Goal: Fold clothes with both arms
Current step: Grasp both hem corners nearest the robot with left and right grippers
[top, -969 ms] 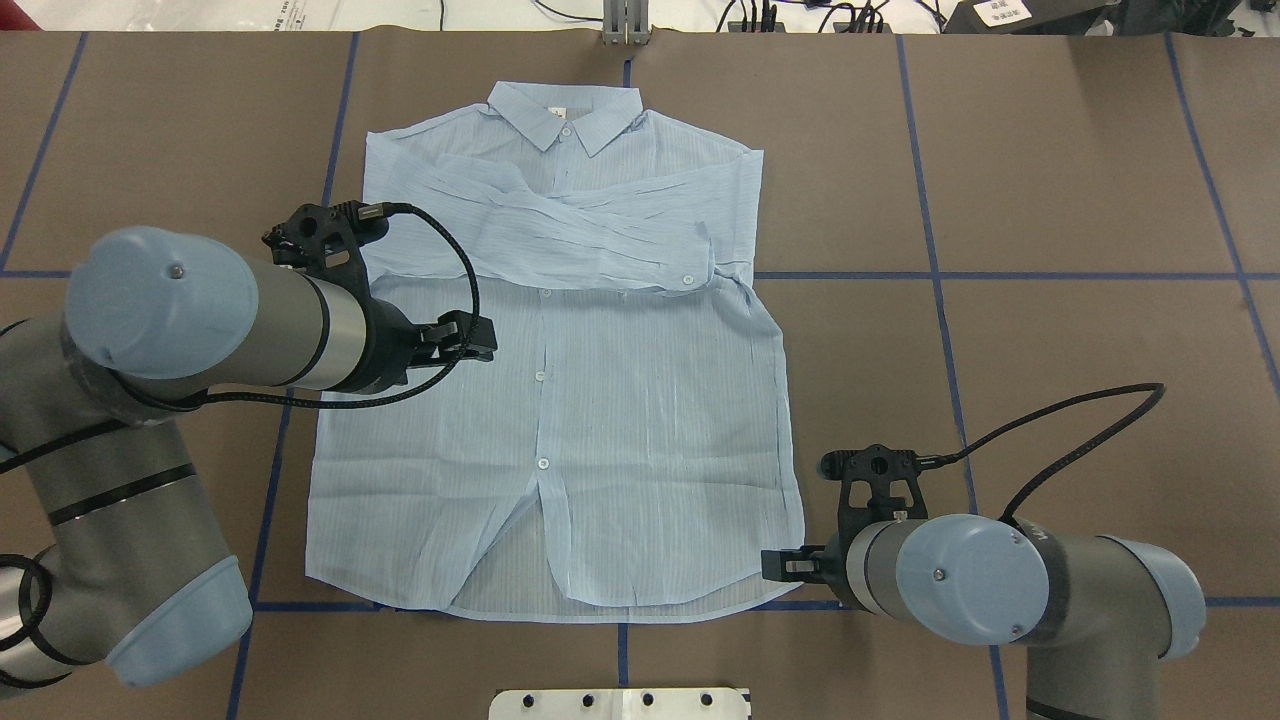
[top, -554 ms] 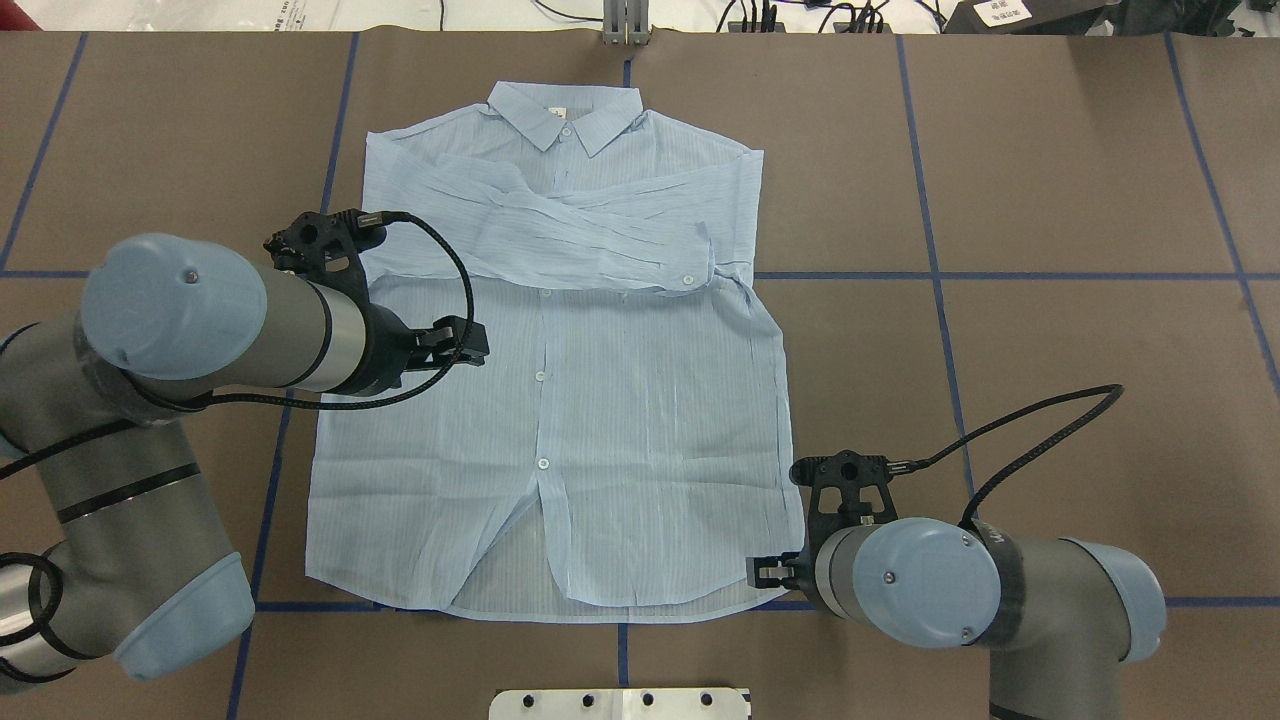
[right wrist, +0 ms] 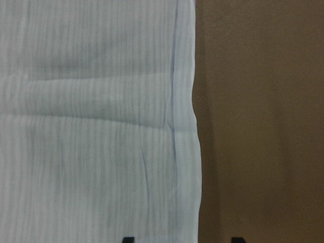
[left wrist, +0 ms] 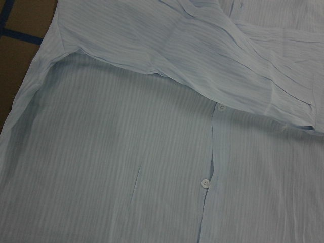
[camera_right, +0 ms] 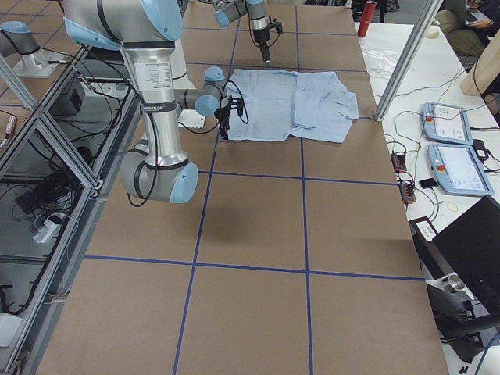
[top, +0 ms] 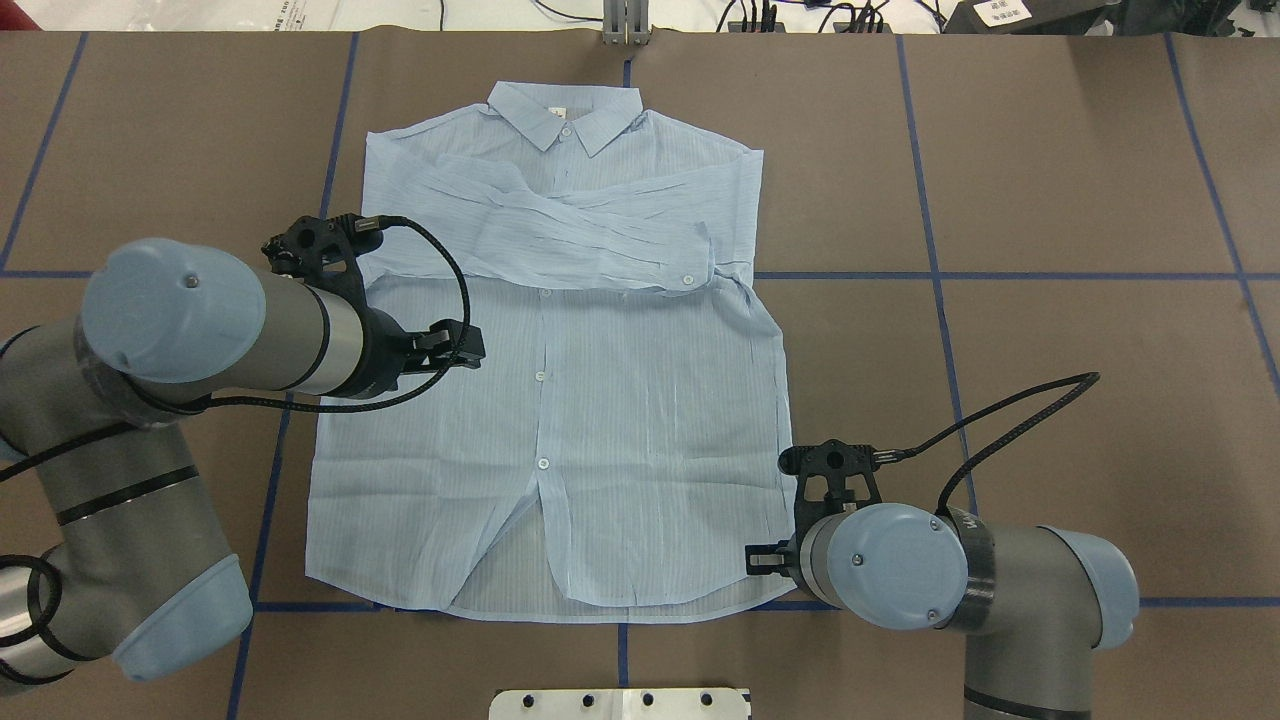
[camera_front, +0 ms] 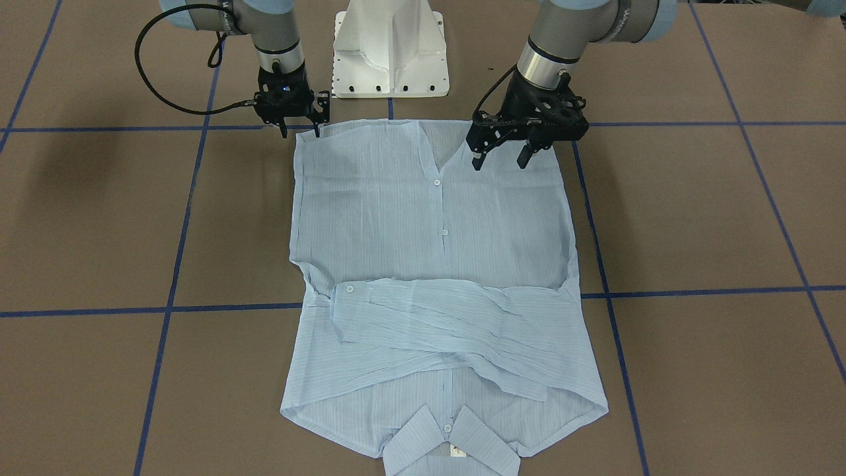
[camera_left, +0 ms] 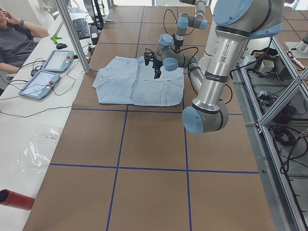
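I see the shirt (top: pixel 560 400) lying flat and front up at the middle of the brown table (top: pixel 1050 180); in the overhead view its collar points to 12 o'clock and both sleeves are crossed over the chest. The left gripper (camera_front: pixel 500 162) hangs over the cloth at about 9 o'clock of the placket, fingers spread wide and holding nothing; the right gripper (camera_front: pixel 301 131) stands at the hem corner near 5 o'clock, fingers also parted and empty.

From overhead, the left arm (top: pixel 200 320) covers part of the shirt's side edge and the right arm (top: pixel 900 565) hides most of its own fingers; the front-facing camera shows both pairs clearly. The right wrist camera shows two black fingertips (right wrist: pixel 128 239) astride the shirt's side edge, one over cloth and one over bare table; the left wrist camera shows fabric, a sleeve fold, two white buttons (left wrist: pixel 205 183) and a corner of taped table.

Around the work are blue tape lines (top: pixel 935 275) and the white pedestal base (camera_front: pixel 390 46); the left and right side views show a seated person (camera_left: pixel 14 43), two control tablets (camera_left: pixel 48 72) and a red cylinder (camera_left: pixel 14 199) on the bench.
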Robot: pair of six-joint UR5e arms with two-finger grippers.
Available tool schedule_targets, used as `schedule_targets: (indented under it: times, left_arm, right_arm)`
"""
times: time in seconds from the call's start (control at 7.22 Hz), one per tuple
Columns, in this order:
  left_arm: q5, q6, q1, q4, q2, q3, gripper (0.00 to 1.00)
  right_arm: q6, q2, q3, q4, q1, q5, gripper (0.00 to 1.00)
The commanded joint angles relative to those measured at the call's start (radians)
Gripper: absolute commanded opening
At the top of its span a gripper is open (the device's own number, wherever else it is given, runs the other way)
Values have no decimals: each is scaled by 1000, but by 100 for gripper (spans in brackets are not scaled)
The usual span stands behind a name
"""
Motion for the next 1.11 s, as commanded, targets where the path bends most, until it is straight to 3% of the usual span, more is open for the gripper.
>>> schedule_targets:
  times: [0.0, 0.14, 0.55, 0.69, 0.97]
  left_arm:
    - [0, -3, 1, -2, 1, -1, 92]
    - [0, -2, 1, -2, 1, 1, 91]
    - [2, -2, 1, -2, 1, 9, 89]
    - [2, -2, 1, -2, 2, 9, 86]
    - [-1, -3, 2, -2, 56, 22, 86]
  right_arm:
    - [-1, 3, -24, 0, -2, 2, 69]
    - [-1, 4, -32, 0, -2, 5, 64]
    - [-1, 4, -32, 0, -4, 37, 5]
    - [-1, 3, -27, 0, -1, 50, 0]
    - [5, 3, -17, 4, 1, 43, 0]
